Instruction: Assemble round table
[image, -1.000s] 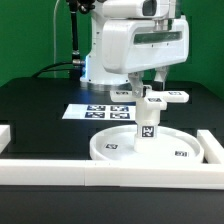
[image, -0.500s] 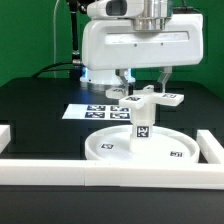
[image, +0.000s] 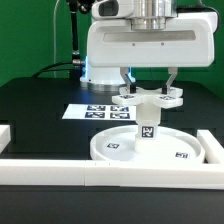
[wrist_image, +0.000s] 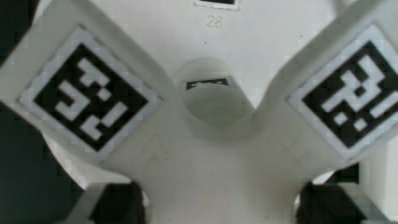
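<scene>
The large rimmed round disc (image: 112, 148) lies flat on the table near the front rail. The short cylindrical post (image: 146, 130) stands upright in its middle. My gripper (image: 148, 88) is shut on the cross-shaped foot piece (image: 152, 98) and holds it level right on top of the post; I cannot tell whether the two are joined. In the wrist view the foot piece (wrist_image: 214, 90) fills the picture with two tagged arms spreading out. My dark fingers (wrist_image: 125, 200) press on its sides around the gripper's middle (wrist_image: 222, 205). The post below is partly visible there.
The marker board (image: 92, 111) lies flat behind the disc. White border rails run along the front (image: 60, 168), the exterior view's left (image: 5, 131) and the exterior view's right (image: 212, 146). The arm's white body (image: 140, 45) looms over the disc.
My hand has turned about its vertical axis with the foot piece in it. The foot piece has stayed centred over the post.
</scene>
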